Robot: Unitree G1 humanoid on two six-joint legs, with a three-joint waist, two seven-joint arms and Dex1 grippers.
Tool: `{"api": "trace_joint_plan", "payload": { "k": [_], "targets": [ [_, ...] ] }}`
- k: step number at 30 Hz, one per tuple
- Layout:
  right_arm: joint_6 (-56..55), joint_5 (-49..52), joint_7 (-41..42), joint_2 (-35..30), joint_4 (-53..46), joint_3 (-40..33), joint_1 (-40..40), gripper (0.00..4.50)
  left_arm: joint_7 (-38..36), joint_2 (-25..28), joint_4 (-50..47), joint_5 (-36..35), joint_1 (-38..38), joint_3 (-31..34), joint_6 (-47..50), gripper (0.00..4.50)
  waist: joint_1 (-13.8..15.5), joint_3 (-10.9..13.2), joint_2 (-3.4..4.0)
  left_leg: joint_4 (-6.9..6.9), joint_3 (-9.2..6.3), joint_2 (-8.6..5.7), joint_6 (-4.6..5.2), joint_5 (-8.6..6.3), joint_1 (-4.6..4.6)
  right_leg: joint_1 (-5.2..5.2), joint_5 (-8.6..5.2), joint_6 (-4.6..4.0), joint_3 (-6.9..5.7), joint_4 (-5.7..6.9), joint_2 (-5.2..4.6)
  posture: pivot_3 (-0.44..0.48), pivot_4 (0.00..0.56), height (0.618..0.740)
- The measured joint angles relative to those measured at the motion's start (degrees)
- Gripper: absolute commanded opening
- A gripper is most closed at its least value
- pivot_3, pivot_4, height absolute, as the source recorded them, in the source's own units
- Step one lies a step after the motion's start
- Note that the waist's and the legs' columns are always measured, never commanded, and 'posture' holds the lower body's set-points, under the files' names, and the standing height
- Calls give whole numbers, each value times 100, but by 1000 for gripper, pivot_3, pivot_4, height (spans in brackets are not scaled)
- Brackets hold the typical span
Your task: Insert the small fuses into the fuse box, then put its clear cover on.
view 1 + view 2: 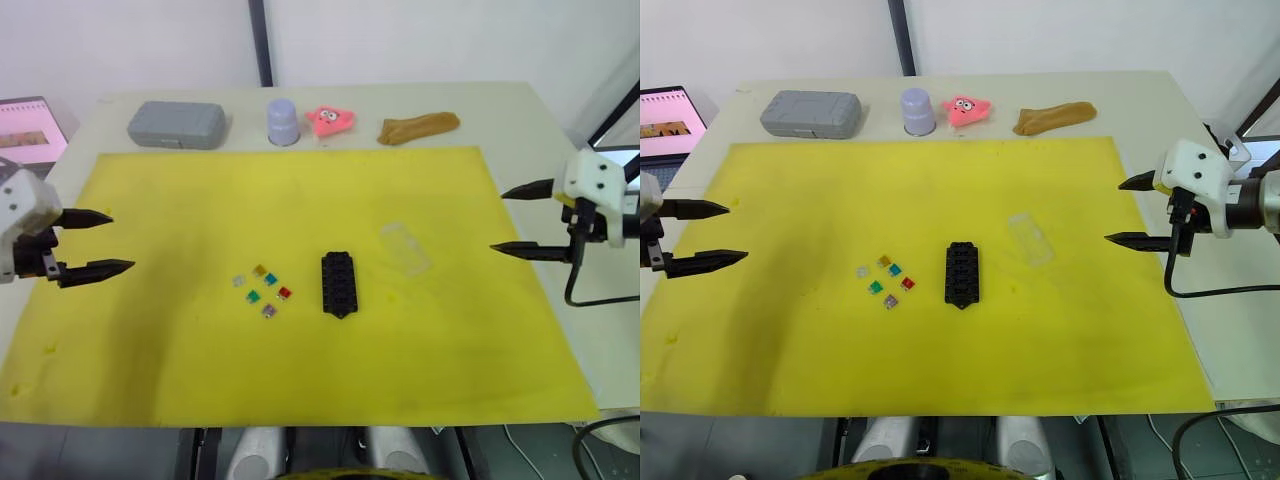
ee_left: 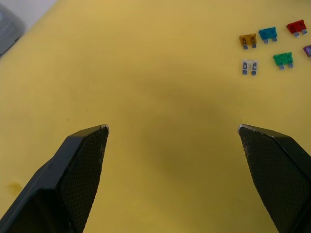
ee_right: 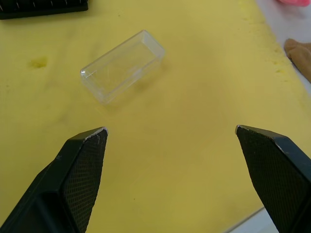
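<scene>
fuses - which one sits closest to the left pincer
The grey fuse: it lies at the cluster's outer edge, on the left pincer's side, while the red fuse lies nearest the fuse box.

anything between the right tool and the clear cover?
Nothing. In the right wrist view, only bare yellow mat lies between the open right tool and the small transparent rectangular plastic cover; the eye views agree.

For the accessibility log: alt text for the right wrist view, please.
The open right gripper hovers over a yellow mat, its two black fingers spread wide, with the clear cover lying on the mat ahead. An edge of the black fuse box shows beyond.
</scene>
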Motion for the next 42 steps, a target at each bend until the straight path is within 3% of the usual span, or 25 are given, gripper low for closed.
{"api": "trace_joint_plan", "payload": {
  "k": [26,36,42],
  "targets": [
    [259,47,-58,28,-242,1,1,4495,94,-170,-25,22,305,0,-189,4500,3,0,0,0,4,1,2,-1,0,-2,0,0,3,1,0,0,150,740],
    [700,262,-360,435,-639,103,-306,4495,30,-269,-75,-194,38,-134,417,4500,-2,0,0,1,5,2,2,-1,-1,-5,0,0,4,4,1,0,150,740],
    [1395,691,-714,1151,-1941,646,-580,4495,-383,-677,-7,-766,29,-690,1450,4500,-11,-1,0,3,12,4,2,-1,-3,-15,0,0,3,15,-1,0,150,740]
  ]
}}
